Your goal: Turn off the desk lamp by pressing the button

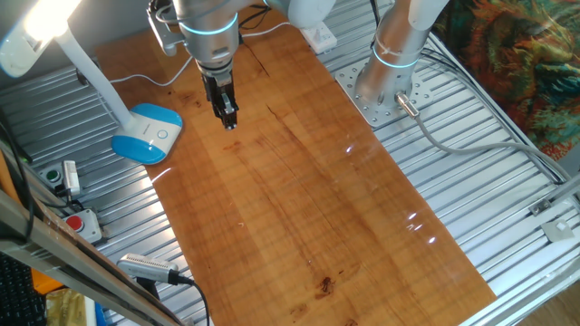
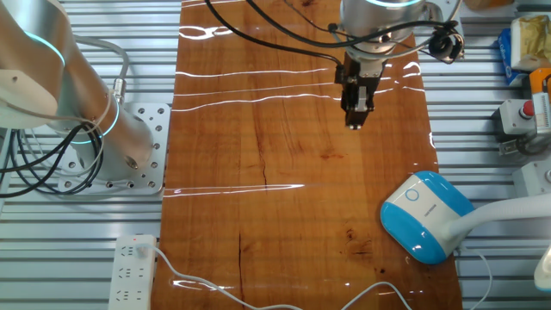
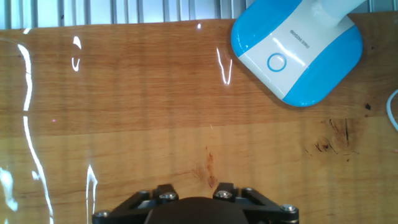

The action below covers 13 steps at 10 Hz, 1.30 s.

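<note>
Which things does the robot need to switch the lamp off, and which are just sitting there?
Needed:
desk lamp
its round button
gripper

Just sitting there:
white power strip
red button boxes
wooden board

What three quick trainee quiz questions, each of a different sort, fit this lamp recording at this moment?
1. True or false: the end effector is touching the desk lamp.
2. The round button sits on which part of the lamp's base: A) blue edge, B) white panel, C) slanted arm?
3. Fill in: the lamp head is currently ____ (lit/dark).

Key: 1. False, it hangs over bare wooden table beside the base. 2. B. 3. Lit.
</note>
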Motion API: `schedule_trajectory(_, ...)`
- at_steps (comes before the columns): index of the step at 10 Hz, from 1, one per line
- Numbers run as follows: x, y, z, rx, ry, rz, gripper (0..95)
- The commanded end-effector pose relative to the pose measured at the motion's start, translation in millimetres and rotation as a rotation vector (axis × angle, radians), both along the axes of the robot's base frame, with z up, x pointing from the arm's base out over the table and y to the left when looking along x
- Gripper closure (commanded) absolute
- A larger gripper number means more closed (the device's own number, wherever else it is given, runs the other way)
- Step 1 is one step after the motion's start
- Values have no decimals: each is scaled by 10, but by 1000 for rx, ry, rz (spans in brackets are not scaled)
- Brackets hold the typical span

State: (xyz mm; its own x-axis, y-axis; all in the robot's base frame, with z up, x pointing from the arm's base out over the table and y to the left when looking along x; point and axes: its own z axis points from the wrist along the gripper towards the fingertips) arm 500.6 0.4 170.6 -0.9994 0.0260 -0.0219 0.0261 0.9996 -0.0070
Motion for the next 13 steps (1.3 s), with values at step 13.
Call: schedule_trajectory(13,287,-95,-310,-8,0,-14,950)
